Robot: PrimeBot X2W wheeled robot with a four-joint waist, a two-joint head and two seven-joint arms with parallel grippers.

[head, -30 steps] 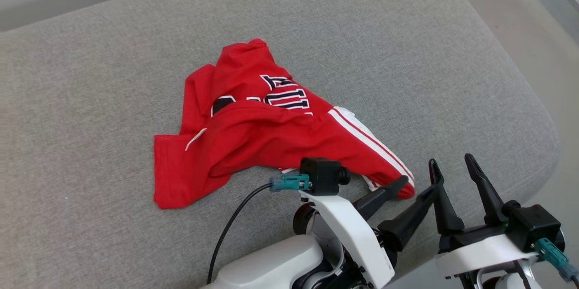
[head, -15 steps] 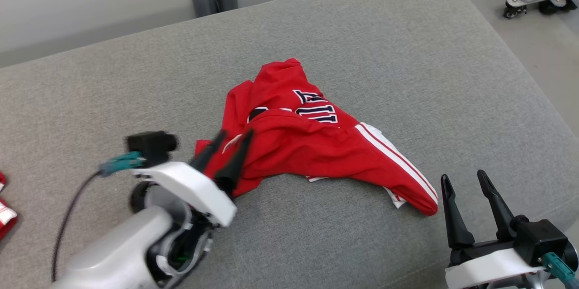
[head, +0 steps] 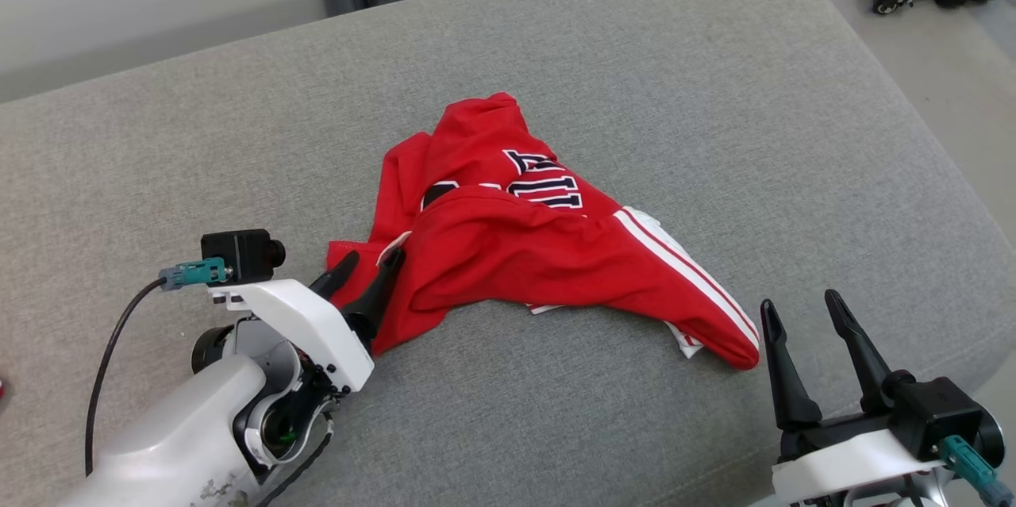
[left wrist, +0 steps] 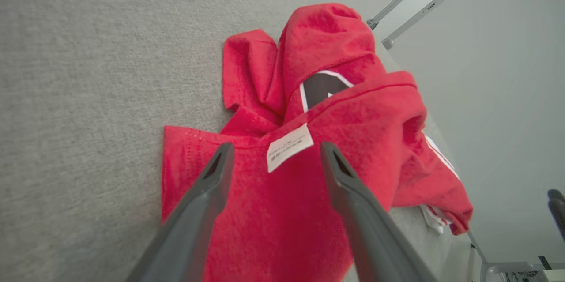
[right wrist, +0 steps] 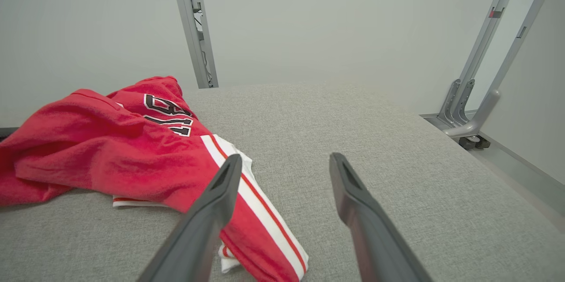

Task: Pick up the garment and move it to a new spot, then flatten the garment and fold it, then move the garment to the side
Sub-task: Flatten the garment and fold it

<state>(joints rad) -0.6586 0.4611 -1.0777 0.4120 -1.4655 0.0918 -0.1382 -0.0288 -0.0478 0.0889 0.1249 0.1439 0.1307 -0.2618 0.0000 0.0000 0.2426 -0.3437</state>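
One thing has held its shape over the last second: the red garment is the same crumpled heap in the middle of the grey cushion. My head has shifted, so its drift across the head view is only the camera. What has really moved is my left claw. A second ago it was down by the striped end, close to my right claw. It has since swung across to the garment's opposite end, over the hem corner.

From my left wrist, the fingers stand spread wide on either side of the white label, with red cloth beneath them and nothing gripped. I cannot tell whether the tips touch the fabric. I judge the first pick-up is about to begin from this corner; closing here should catch the hem.

The garment's long axis runs across me, from that hem corner on my left to the narrow striped end on my right, which slants down towards my near edge. A bunched peak above the dark lettering points away from me, so the heap reads as a rough triangle.

My right claw waits fully spread and empty just beside the striped tip, apart from it. That suits a two-handed lift along the axis.
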